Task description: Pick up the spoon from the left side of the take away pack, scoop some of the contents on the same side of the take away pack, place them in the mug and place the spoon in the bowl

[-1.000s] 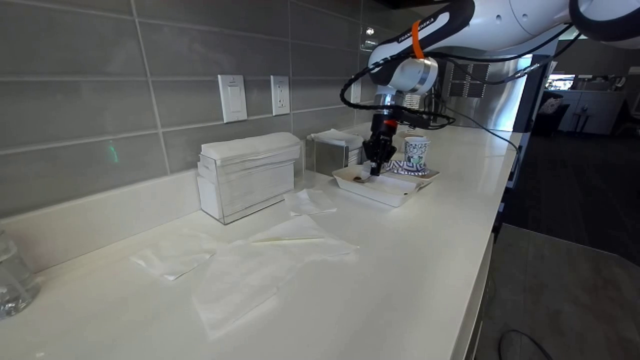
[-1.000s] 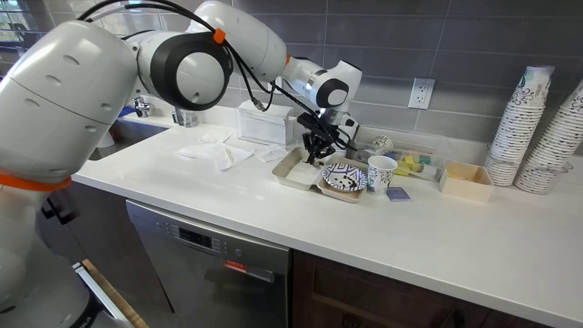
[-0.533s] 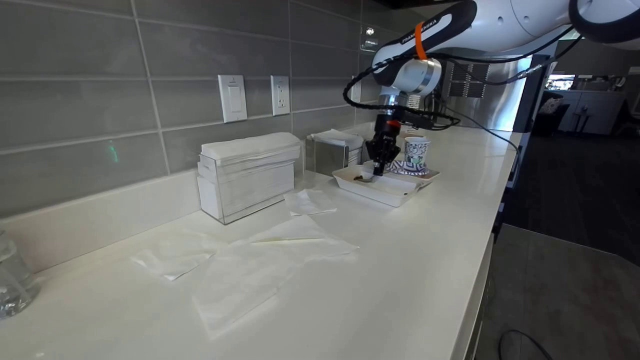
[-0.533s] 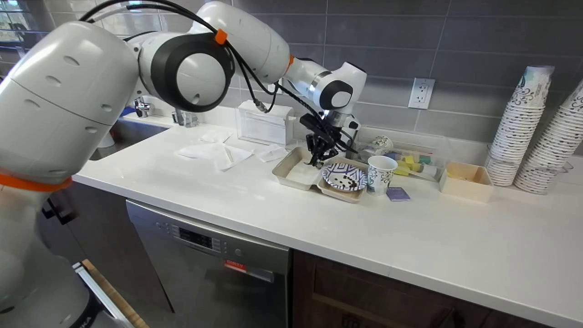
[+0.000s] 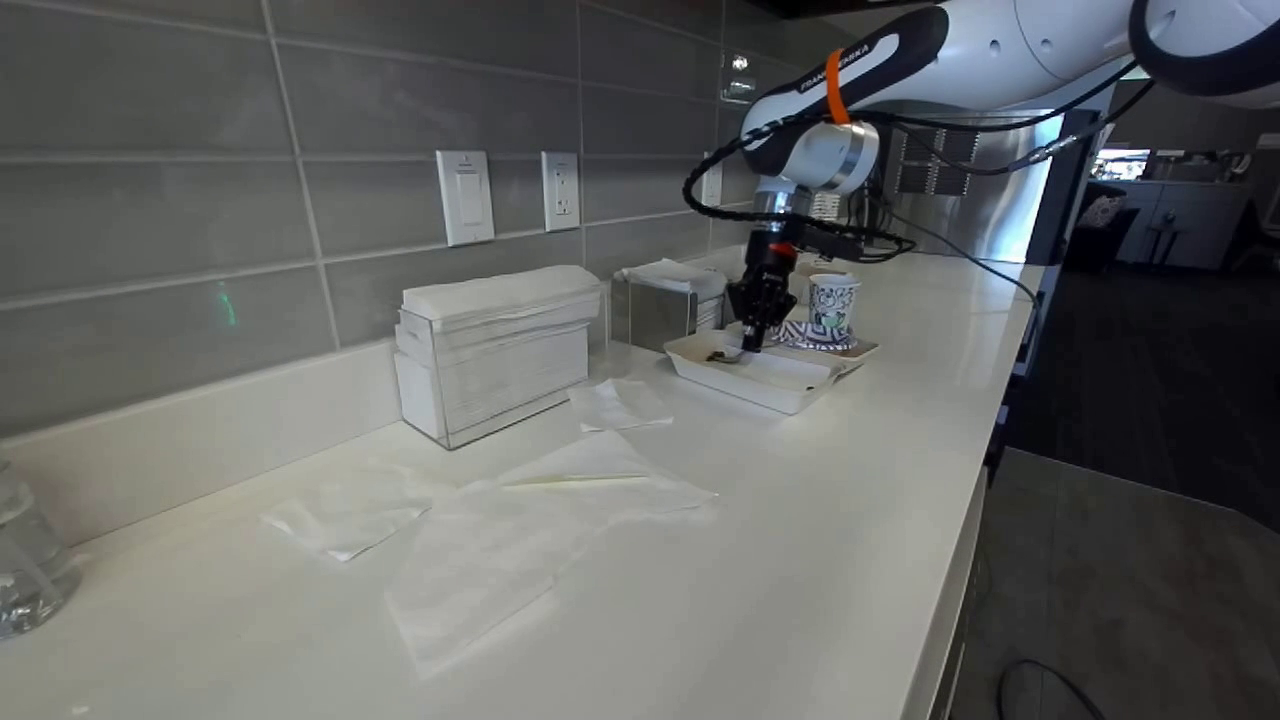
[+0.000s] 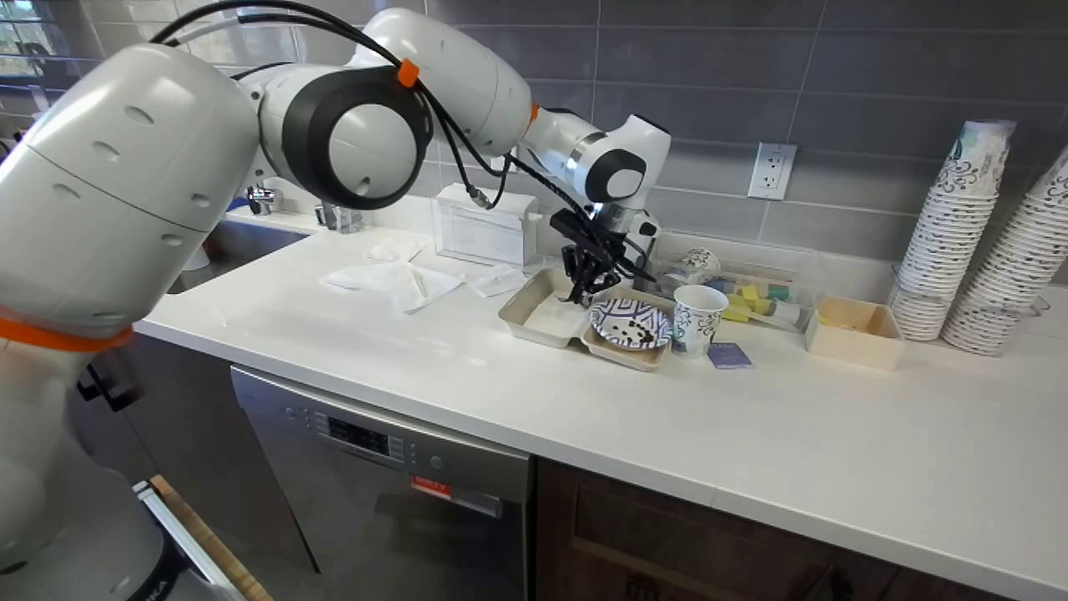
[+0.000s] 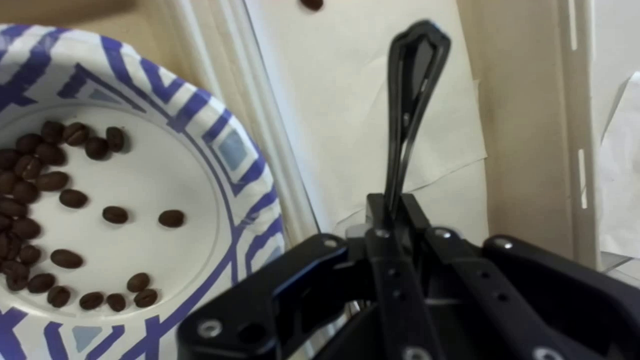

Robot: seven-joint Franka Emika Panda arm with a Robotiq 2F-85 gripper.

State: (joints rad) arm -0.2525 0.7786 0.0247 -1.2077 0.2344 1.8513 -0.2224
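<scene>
Black tool (image 7: 393,205) tight on spoon (image 7: 395,122)

One spoon (image 7: 395,122), one bowl (image 7: 155,175), one mug (image 6: 697,319) and two cup stacks (image 6: 951,234).

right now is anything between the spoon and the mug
Yes: the patterned bowl lies between the gripped spoon and the mug. It sits lower than the mug's rim, so a lift should probably clear it.
</scene>
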